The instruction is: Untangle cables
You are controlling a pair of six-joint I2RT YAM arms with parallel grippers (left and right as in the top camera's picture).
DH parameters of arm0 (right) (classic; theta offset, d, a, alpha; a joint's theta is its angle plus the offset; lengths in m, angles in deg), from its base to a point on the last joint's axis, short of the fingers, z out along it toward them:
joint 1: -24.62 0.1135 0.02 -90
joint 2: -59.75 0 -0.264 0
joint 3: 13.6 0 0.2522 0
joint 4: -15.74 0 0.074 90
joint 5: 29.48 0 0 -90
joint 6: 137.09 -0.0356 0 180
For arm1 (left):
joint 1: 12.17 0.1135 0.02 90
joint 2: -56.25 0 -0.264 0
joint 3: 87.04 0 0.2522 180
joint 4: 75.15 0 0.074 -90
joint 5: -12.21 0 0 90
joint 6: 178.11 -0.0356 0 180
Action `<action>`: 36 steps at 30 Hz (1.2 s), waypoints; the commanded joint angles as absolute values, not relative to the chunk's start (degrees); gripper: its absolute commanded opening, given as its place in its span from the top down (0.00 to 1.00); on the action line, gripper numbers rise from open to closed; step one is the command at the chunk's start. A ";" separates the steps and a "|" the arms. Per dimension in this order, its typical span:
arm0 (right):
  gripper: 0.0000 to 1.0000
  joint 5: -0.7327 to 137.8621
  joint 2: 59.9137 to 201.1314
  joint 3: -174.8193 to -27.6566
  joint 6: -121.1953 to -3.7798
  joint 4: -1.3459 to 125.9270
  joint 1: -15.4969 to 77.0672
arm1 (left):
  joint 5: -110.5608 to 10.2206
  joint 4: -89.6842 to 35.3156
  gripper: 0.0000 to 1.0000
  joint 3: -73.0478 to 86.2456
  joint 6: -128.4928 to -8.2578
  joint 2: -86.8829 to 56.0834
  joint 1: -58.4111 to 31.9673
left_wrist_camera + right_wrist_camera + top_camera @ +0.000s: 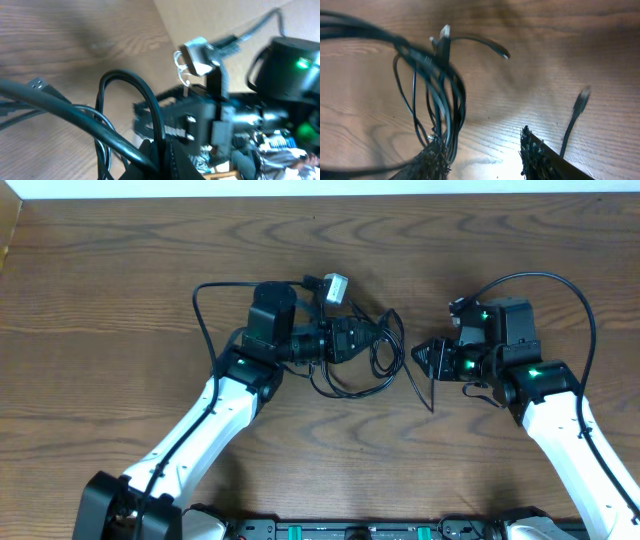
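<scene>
From above, you see the cables (378,362) at the table's middle, with the left gripper's grey camera (335,287) toward the far edge. In the left wrist view, the left gripper (162,160) pinches a black loop. In the right wrist view, the right gripper (482,160) is spread, and the cords touch one finger (427,162).

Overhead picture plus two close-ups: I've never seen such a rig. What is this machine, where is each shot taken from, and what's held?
Two robot arms stand at a wooden table, each ending in a two-finger claw. The wide picture looks down from above; each close-up comes from a camera on one wrist. Between the arms is a tangle of thin black cables, with the left arm's pale camera beside it. The left claw looks closed on a black cable loop. The right claw is open and holds nothing.
</scene>
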State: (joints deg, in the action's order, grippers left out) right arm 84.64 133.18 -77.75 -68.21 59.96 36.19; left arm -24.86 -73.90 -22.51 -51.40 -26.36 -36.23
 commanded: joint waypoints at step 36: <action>0.49 86.26 132.37 -77.71 -69.77 50.87 41.88 | -19.57 -81.42 0.92 -22.16 -47.58 -22.86 -36.03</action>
State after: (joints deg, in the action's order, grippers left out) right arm 84.18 134.21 -77.75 -70.82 51.09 41.68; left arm -18.26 -80.94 -22.54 -46.22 -24.11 -36.23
